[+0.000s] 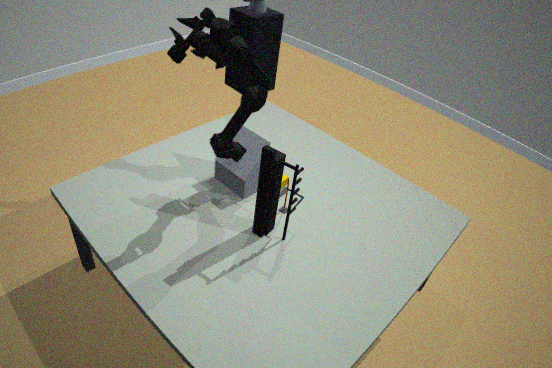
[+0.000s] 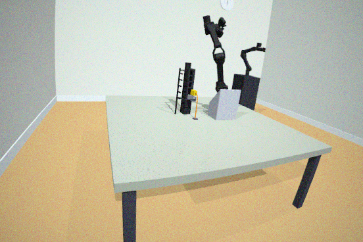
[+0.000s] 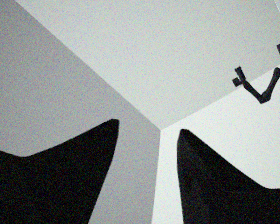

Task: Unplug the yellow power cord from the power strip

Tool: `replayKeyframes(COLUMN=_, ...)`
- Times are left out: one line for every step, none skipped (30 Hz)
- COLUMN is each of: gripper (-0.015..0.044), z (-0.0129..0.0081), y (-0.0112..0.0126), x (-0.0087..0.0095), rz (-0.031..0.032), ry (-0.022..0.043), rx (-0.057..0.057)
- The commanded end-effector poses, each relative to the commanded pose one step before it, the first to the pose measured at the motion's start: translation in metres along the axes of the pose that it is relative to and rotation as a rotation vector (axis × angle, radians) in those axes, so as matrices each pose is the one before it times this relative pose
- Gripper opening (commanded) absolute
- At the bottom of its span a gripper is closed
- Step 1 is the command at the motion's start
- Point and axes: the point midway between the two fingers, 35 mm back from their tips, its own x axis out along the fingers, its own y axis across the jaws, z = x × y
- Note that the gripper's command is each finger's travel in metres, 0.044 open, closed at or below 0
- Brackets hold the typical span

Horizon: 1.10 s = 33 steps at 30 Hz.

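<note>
Yellow plug [image 1: 284, 182] seemingly in strip [image 1: 268, 190], claw [image 1: 186, 36] high above, apart

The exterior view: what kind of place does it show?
Probably a bare indoor test room for a robot. A single grey table stands on an orange floor, a round clock hangs on the plain back wall, and a black robot arm is mounted at the table's far side.
</note>
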Motion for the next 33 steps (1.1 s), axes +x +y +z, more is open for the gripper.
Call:
replayKeyframes(gripper=0.0160, z=-0.00163, y=-0.03498, x=0.02573, rz=-0.11098, ry=-0.00265, rx=-0.1082)
replayKeyframes(gripper=0.0160, z=-0.00110, y=-0.00888, x=0.00728, rz=-0.03085, ry=0.00113, rx=-0.0286)
replayKeyframes(gripper=0.0160, z=-0.00134, y=-0.00887, x=0.00719, rz=-0.03086, ry=0.00207, rx=-0.0285)
replayKeyframes(gripper=0.0160, z=-0.00157, y=-0.00886, x=0.00709, rz=-0.03084, ry=0.00301, rx=-0.0285)
replayKeyframes(gripper=0.0160, z=-0.00180, y=-0.00884, x=0.00700, rz=-0.03079, ry=0.00395, rx=-0.0285)
replayKeyframes(gripper=0.0160, z=-0.00204, y=-0.00882, x=0.00691, rz=-0.03071, ry=0.00489, rx=-0.0285)
replayKeyframes(gripper=0.0160, z=-0.00228, y=-0.00879, x=0.00682, rz=-0.03060, ry=0.00582, rx=-0.0285)
replayKeyframes(gripper=0.0160, z=-0.00251, y=-0.00876, x=0.00672, rz=-0.03047, ry=0.00675, rx=-0.0285)
replayKeyframes(gripper=0.0160, z=-0.00275, y=-0.00872, x=0.00663, rz=-0.03030, ry=0.00768, rx=-0.0285)
replayKeyframes(gripper=0.0160, z=-0.00299, y=-0.00867, x=0.00654, rz=-0.03010, ry=0.00860, rx=-0.0285)
replayKeyframes(gripper=0.0160, z=-0.00302, y=-0.00807, x=0.00604, rz=-0.02798, ry=0.00887, rx=-0.0267)
replayKeyframes(gripper=0.0160, z=-0.00314, y=-0.00781, x=0.00582, rz=-0.02708, ry=0.00938, rx=-0.0261)
replayKeyframes(gripper=0.0160, z=-0.00333, y=-0.00776, x=0.00574, rz=-0.02687, ry=0.01007, rx=-0.0261)
replayKeyframes(gripper=0.0160, z=-0.00351, y=-0.00771, x=0.00567, rz=-0.02665, ry=0.01074, rx=-0.0262)
replayKeyframes(gripper=0.0160, z=-0.00369, y=-0.00765, x=0.00560, rz=-0.02642, ry=0.01140, rx=-0.0262)
replayKeyframes(gripper=0.0160, z=-0.00386, y=-0.00759, x=0.00552, rz=-0.02619, ry=0.01201, rx=-0.0263)
replayKeyframes(gripper=0.0160, z=-0.00405, y=-0.00752, x=0.00544, rz=-0.02591, ry=0.01266, rx=-0.0264)
replayKeyframes(gripper=0.0160, z=-0.00424, y=-0.00745, x=0.00537, rz=-0.02560, ry=0.01334, rx=-0.0265)
replayKeyframes(gripper=0.0160, z=-0.00445, y=-0.00738, x=0.00529, rz=-0.02526, ry=0.01403, rx=-0.0266)
replayKeyframes(gripper=0.0160, z=-0.00466, y=-0.00730, x=0.00521, rz=-0.02489, ry=0.01472, rx=-0.0266)
replayKeyframes(gripper=0.0160, z=-0.00504, y=-0.00748, x=0.00531, rz=-0.02537, ry=0.01597, rx=-0.0277)
replayKeyframes(gripper=0.0160, z=-0.00534, y=-0.00748, x=0.00529, rz=-0.02524, ry=0.01690, rx=-0.0281)
replayKeyframes(gripper=0.0160, z=-0.00556, y=-0.00737, x=0.00521, rz=-0.02477, ry=0.01762, rx=-0.0282)
replayKeyframes(gripper=0.0160, z=-0.00579, y=-0.00726, x=0.00512, rz=-0.02429, ry=0.01832, rx=-0.0282)
replayKeyframes(gripper=0.0160, z=-0.00601, y=-0.00715, x=0.00504, rz=-0.02379, ry=0.01899, rx=-0.0283)
replayKeyframes(gripper=0.0160, z=-0.00622, y=-0.00703, x=0.00496, rz=-0.02328, ry=0.01963, rx=-0.0285)
replayKeyframes(gripper=0.0160, z=-0.00643, y=-0.00690, x=0.00487, rz=-0.02276, ry=0.02024, rx=-0.0286)
replayKeyframes(gripper=0.0160, z=-0.00665, y=-0.00676, x=0.00479, rz=-0.02219, ry=0.02088, rx=-0.0287)
replayKeyframes(gripper=0.0160, z=-0.00687, y=-0.00662, x=0.00471, rz=-0.02161, ry=0.02150, rx=-0.0288)
replayKeyframes(gripper=0.0160, z=-0.00709, y=-0.00647, x=0.00463, rz=-0.02100, ry=0.02210, rx=-0.0289)
replayKeyframes(gripper=0.0160, z=-0.00727, y=-0.00629, x=0.00453, rz=-0.02028, ry=0.02256, rx=-0.0289)
replayKeyframes(gripper=0.0160, z=-0.00748, y=-0.00613, x=0.00445, rz=-0.01966, ry=0.02312, rx=-0.0290)
replayKeyframes(gripper=0.0160, z=-0.00769, y=-0.00597, x=0.00438, rz=-0.01901, ry=0.02365, rx=-0.0291)
